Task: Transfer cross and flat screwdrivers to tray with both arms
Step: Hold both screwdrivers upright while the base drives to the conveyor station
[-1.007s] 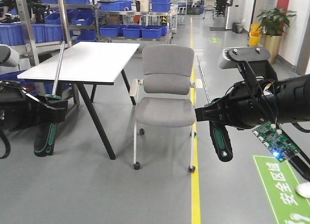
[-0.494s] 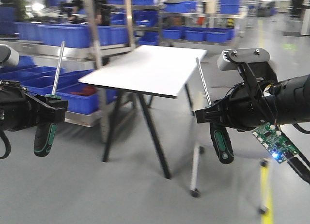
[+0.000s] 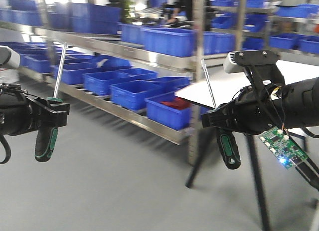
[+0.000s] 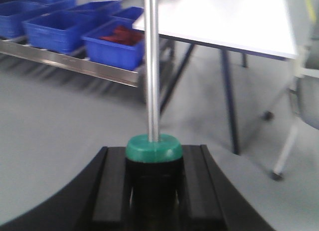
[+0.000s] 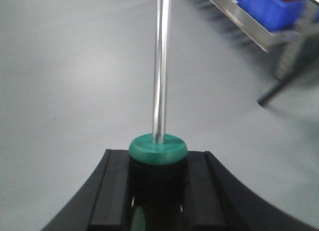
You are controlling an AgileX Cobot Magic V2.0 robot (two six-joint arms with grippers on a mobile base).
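At 9 o'clock in the front view, the left gripper has its jaws pinching the left screwdriver just under the green collar. The shaft rises toward 12, tipped slightly to 1, and the black-and-green handle hangs toward 6. Behind, from 10 to 1 o'clock, a steel shelf carries blue bins. A white counter on black legs stands at 2 o'clock. At 3 o'clock the right gripper has its jaws clamped on the right screwdriver in the same way, shaft leaning toward 11, handle down. A grey camera sits above it and a green board hangs at 4 o'clock. The tips are too small to tell cross from flat.
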